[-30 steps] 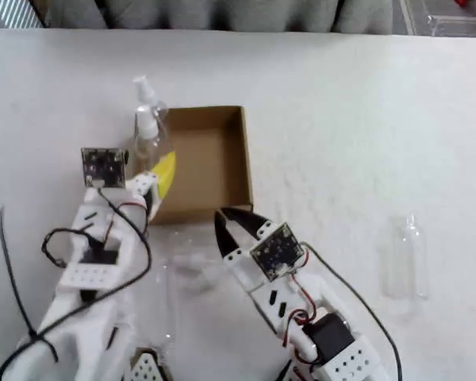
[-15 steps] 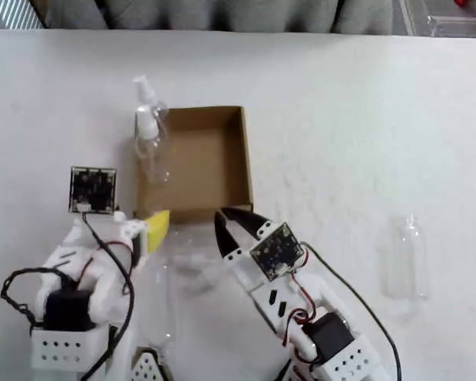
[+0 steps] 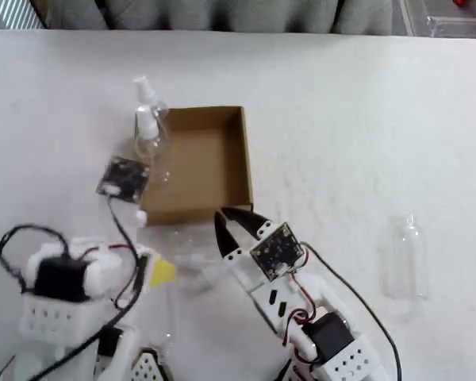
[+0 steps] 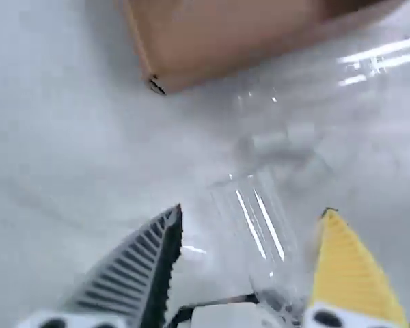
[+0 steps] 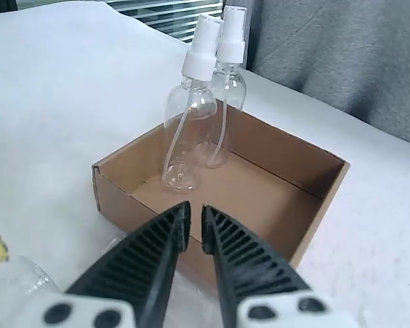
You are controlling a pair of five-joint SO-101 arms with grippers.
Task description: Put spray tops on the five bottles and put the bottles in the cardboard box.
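Observation:
The cardboard box (image 3: 210,163) sits mid-table, with two clear bottles with spray tops (image 3: 148,131) standing at its left side. From the right wrist they show as one bottle (image 5: 190,119) in front of another (image 5: 227,89) inside the box (image 5: 260,184). My left gripper (image 4: 249,236) is open, its grey and yellow fingers either side of a clear bottle (image 4: 256,219) lying on the table in front of the box. From above, the left gripper (image 3: 160,272) is low at the front left. My right gripper (image 5: 195,222) is shut and empty, just before the box's front wall.
Another clear bottle (image 3: 403,255) without a top lies far right on the white table. A further clear bottle (image 4: 369,61) lies along the box's front wall. The right arm (image 3: 301,309) stands close beside the left arm (image 3: 63,294).
My left arm has drawn back from the box's left side toward the front of the table, and its gripper now sits low over the lying bottle. The right arm has not moved.

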